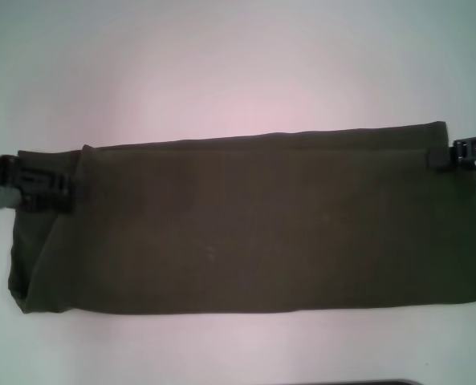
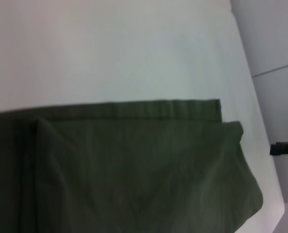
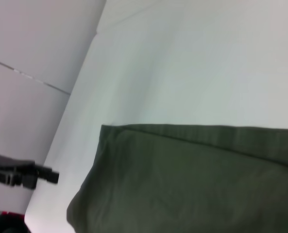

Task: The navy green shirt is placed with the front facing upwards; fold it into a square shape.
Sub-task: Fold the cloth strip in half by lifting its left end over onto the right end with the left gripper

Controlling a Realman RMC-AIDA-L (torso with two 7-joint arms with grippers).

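The navy green shirt [image 1: 246, 224] lies on the white table [image 1: 221, 72] as a long flat band running left to right. Only plain olive cloth shows, with no letters or collar. One end is folded over at the left [image 1: 49, 233]. My left gripper [image 1: 57, 195] is at the band's left end, over its edge. My right gripper [image 1: 438, 156] is at the far right corner. In the left wrist view the shirt [image 2: 134, 170] fills the lower part, with the right gripper [image 2: 282, 148] a little beyond its end. The right wrist view shows the shirt [image 3: 192, 184] and the left gripper [image 3: 44, 175] off its end.
Bare white table surrounds the shirt, with a wide strip behind it and a narrower strip in front. The table's side edges [image 2: 260, 97] drop to a grey floor [image 3: 27, 58] just past each end of the band. A dark object [image 1: 382, 382] peeks in at the front edge.
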